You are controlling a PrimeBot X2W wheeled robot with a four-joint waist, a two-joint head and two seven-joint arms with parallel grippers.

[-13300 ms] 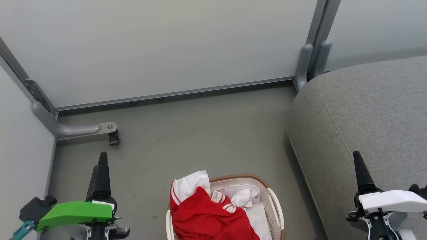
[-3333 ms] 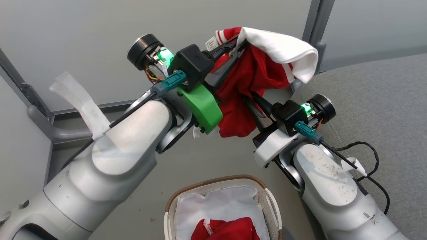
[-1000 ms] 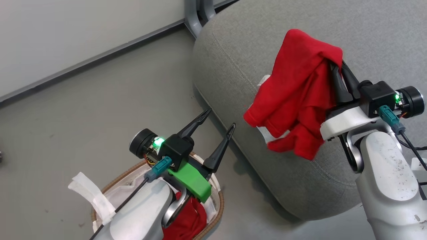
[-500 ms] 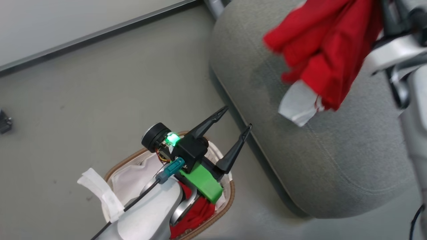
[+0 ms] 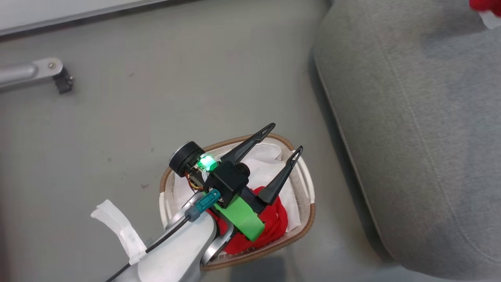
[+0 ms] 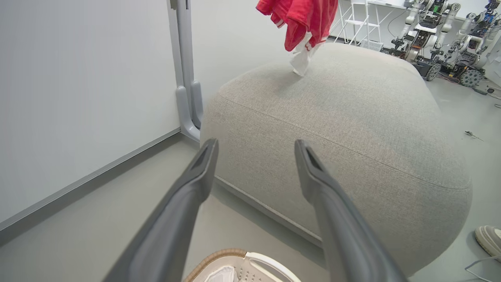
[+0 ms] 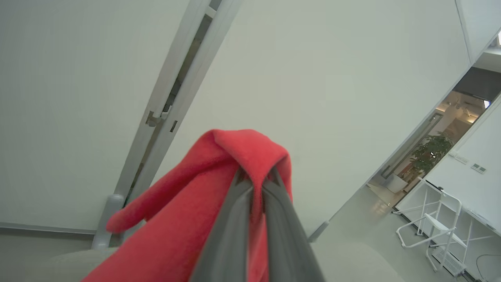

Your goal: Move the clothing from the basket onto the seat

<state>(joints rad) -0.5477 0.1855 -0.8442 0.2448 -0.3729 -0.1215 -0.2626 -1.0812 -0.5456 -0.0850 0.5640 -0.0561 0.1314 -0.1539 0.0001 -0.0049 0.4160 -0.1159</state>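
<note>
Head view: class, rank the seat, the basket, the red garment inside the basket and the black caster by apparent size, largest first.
1. seat, though the frame cuts it off.
2. basket.
3. garment, partly hidden by the left arm, so its full size is unsure.
4. caster.

My left gripper [image 5: 285, 138] hangs spread wide over the small oval cream plastic basket [image 5: 310, 215], a crumpled red fabric garment [image 5: 278, 219] under its green wrist [image 5: 238, 217], the big grey upholstered seat [image 5: 411, 137] to its right, a blurred red scrap [image 5: 485, 6] beyond.
</note>
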